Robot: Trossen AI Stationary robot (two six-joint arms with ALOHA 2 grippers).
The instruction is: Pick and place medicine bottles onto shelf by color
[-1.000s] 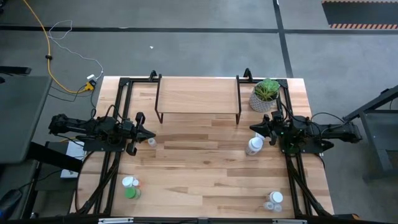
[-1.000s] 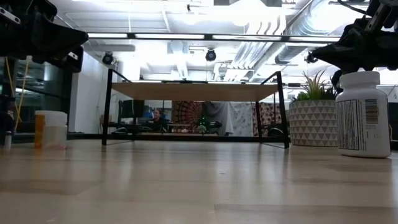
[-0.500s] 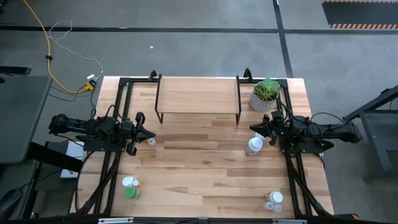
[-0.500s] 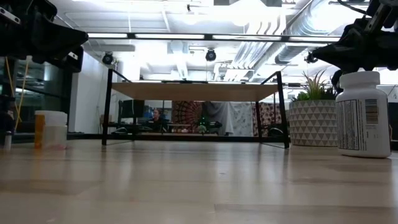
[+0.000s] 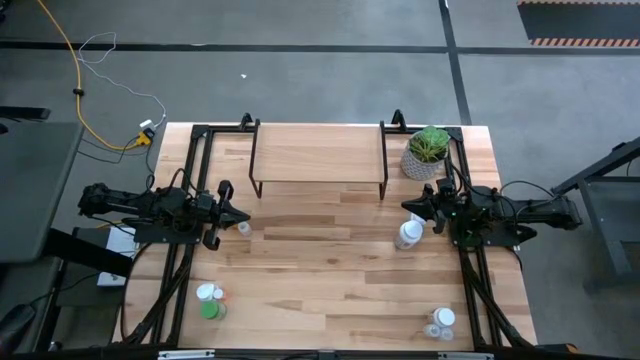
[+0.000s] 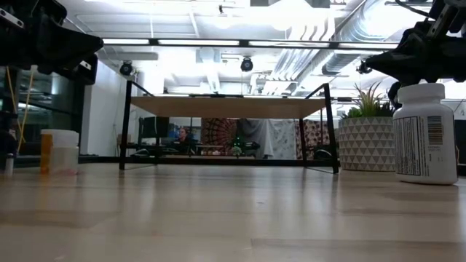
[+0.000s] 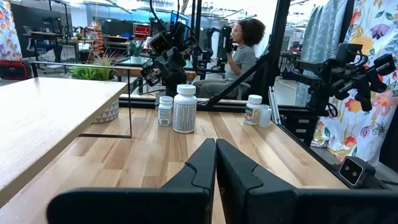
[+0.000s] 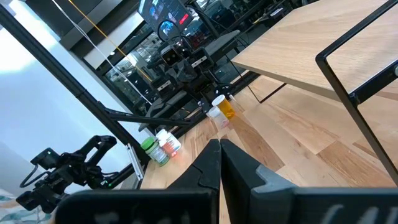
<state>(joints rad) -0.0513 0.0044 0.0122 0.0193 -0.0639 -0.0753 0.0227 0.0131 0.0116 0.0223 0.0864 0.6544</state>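
1. Two arms parked at mid-tabletop, one on each side: left gripper at the left edge, right gripper at the right edge, both above the wood.
2. Jaws of both clenched tight, fingers pressed together in each wrist view, grasping nothing.
3. Shelf at the far centre, top board bare.
4. Small orange bottle with white cap just beside the left gripper, on the tabletop.
5. Large white bottle upright just near of the right gripper, with a smaller white bottle close beside it.
6. Green bottle and white-capped bottle touching or nearly so at the near left.
7. Pair of white bottles at the near right edge.
8. Potted plant right of the shelf.
9. Seated person in the room beyond the tabletop.
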